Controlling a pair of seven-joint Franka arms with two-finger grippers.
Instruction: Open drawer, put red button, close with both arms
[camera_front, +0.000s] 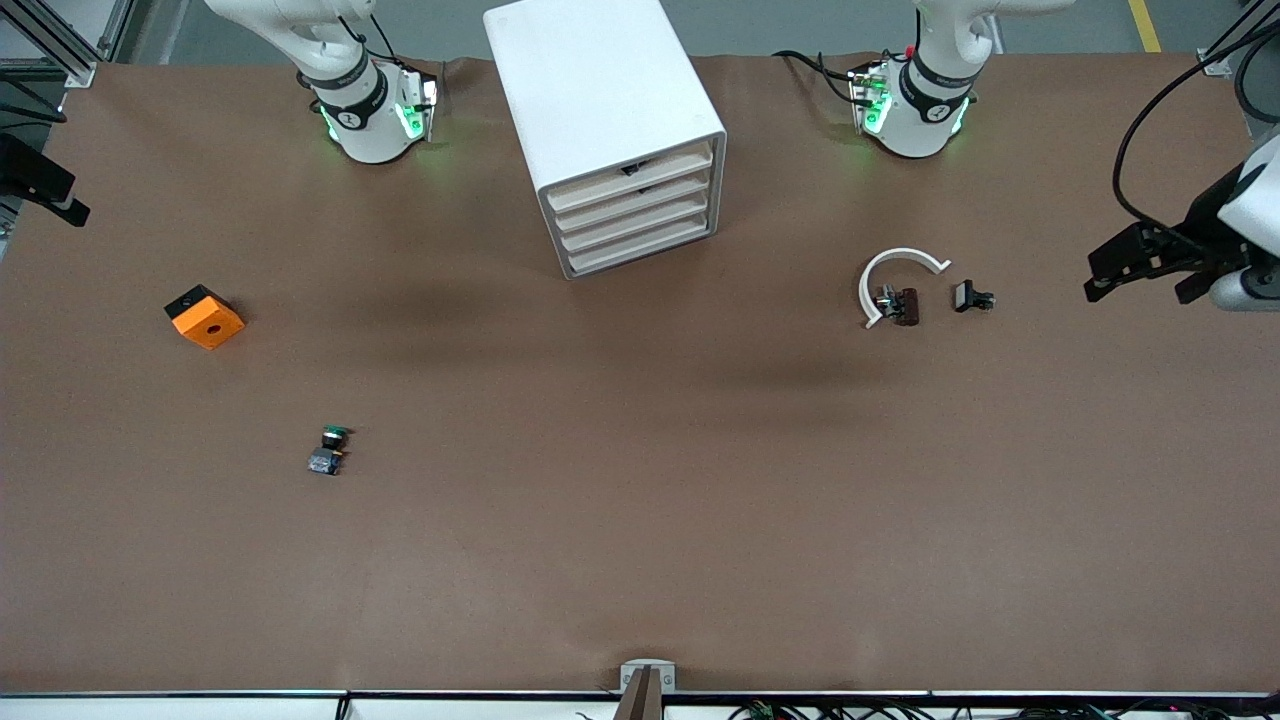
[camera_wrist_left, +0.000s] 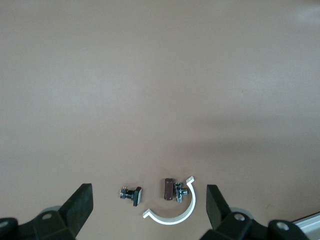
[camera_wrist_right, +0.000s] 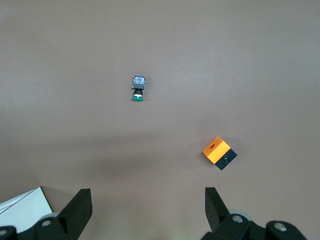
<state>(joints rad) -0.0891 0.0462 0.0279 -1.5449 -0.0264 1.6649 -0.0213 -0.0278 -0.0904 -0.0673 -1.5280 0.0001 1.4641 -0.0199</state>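
Facing the front camera, drawer (camera_front: 630, 190) long crosswise; left tool (camera_wrist_left: 148, 196), right tool (camera_wrist_right: 147, 197) agape, empty.

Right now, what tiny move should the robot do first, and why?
Probably swing the left gripper, open at its end of the table, toward the cabinet. All four drawers look shut, so nothing can go in yet, and their fronts angle toward that arm's end. The right gripper, also open, waits at its own end.

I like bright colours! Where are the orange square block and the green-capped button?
orange square block (camera_front: 206, 319), front view, its top face beside the hole.
green-capped button (camera_wrist_right: 137, 98), right wrist view, its green cap.
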